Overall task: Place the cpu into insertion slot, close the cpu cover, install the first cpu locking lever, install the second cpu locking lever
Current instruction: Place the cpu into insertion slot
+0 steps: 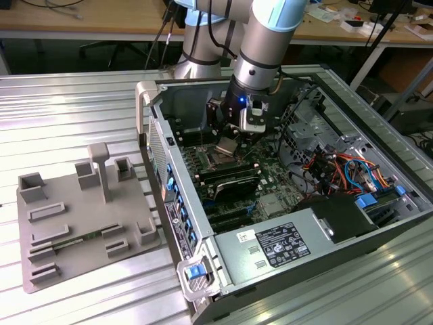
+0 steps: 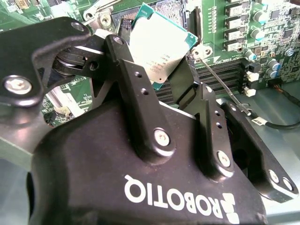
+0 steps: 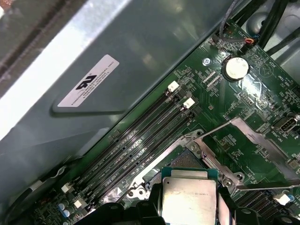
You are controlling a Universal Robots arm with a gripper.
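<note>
Plainly, past the grey fixture (image 1: 81, 217) on the surface (image 1: 67, 101) at the exterior view's left, the claw (image 1: 233, 135) hangs inside the open computer case (image 1: 203, 271). It is clamped on two opposite edges of the cpu (image 2: 157, 47), which sits tilted just above the insertion slot (image 3: 180, 161), not yet seated. Lowered tilted or out of line, a corner could bend pins, or the chip could slip from that thin grip. The raised cpu cover (image 3: 253, 133) beside the slot and the cables (image 1: 338, 169) further right could snag a finger.
</note>
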